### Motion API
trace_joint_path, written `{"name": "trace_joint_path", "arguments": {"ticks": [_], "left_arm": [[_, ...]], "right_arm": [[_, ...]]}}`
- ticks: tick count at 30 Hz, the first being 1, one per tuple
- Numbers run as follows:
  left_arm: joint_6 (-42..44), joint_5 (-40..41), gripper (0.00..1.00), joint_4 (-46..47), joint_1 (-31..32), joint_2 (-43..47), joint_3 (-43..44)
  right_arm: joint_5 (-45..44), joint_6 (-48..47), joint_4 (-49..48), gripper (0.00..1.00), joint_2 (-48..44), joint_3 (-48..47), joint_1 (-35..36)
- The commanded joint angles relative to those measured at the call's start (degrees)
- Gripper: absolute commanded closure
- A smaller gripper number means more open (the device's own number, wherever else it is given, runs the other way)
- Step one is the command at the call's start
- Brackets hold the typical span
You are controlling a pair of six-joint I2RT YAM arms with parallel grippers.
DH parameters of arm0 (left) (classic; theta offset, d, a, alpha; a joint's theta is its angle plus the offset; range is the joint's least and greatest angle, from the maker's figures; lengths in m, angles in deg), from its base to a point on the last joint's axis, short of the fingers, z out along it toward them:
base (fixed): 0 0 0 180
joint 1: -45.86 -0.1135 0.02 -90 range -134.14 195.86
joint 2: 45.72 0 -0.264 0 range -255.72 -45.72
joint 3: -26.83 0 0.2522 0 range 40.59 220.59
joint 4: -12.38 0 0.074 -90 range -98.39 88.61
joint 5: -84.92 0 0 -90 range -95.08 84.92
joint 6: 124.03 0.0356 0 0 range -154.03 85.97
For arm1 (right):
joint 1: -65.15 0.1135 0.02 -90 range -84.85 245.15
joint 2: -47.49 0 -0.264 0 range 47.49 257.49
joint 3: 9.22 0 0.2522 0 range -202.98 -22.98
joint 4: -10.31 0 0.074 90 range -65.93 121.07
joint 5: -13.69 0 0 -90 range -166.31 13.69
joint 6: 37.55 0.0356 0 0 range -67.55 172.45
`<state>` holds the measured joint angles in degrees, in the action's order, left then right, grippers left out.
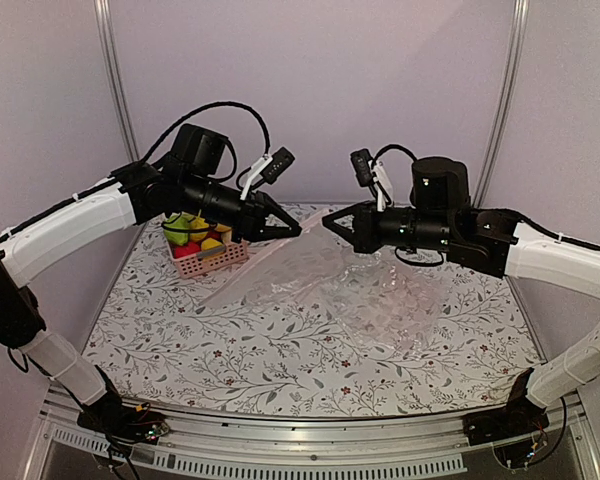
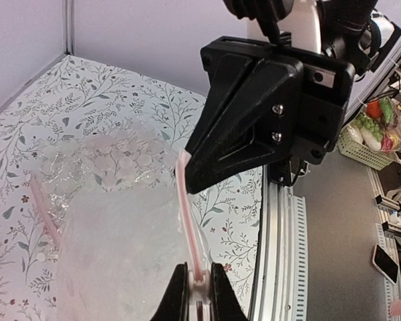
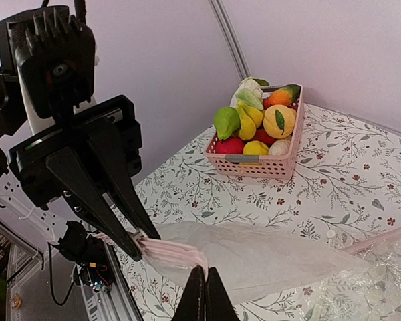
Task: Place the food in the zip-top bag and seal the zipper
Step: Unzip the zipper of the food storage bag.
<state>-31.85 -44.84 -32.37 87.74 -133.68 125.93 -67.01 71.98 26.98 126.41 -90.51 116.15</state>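
The zip-top bag (image 1: 265, 272) hangs empty between my two grippers, above the table. My left gripper (image 1: 296, 231) is shut on one end of the pink zipper (image 2: 186, 214). My right gripper (image 1: 327, 222) faces it closely and is shut on the same strip. In the left wrist view my fingers (image 2: 199, 284) pinch the strip, which runs up to the right gripper (image 2: 187, 179). In the right wrist view my gripper (image 3: 201, 275) pinches the bunched zipper (image 3: 170, 251) next to the left gripper (image 3: 139, 246), with the bag (image 3: 267, 257) trailing away. The food (image 3: 281, 120) sits in the basket.
The pink slatted basket (image 1: 223, 262) stands at the back left of the table and also shows in the right wrist view (image 3: 254, 166). A larger crinkled clear bag (image 1: 395, 300) lies at centre right. The table's metal front rail (image 2: 281, 254) lies right of the held zipper in the left wrist view.
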Motion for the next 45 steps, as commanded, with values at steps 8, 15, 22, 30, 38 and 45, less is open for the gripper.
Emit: {"name": "trace_joint_path", "arguments": {"ticks": [8,15,22,30,38,45], "left_arm": [[1.0,-1.1,1.0,-6.3,-0.7,1.0,-0.4],[1.1,-1.1,1.0,-6.5,-0.7,1.0,-0.4],[1.2,-0.8,1.0,-6.6,-0.7,1.0,-0.4],[1.4,-0.5,1.0,-6.9,-0.7,1.0,-0.4],[1.6,0.0,1.0,-7.2,-0.7,1.0,-0.3],[1.7,0.1,1.0,-7.2,-0.7,0.9,-0.2]], "right_arm": [[-13.2,2.2,-0.3,1.0,-2.8,1.8,-4.5],[-15.2,2.3,0.0,1.0,-3.5,2.1,-5.1],[-16.9,2.4,0.7,1.0,-3.6,2.0,-5.8],[-19.3,2.4,0.9,1.0,-4.5,2.1,-6.3],[-21.7,1.9,1.4,1.0,-5.8,2.5,-6.9],[-22.8,1.9,1.8,1.0,-6.3,2.9,-8.0]]}}
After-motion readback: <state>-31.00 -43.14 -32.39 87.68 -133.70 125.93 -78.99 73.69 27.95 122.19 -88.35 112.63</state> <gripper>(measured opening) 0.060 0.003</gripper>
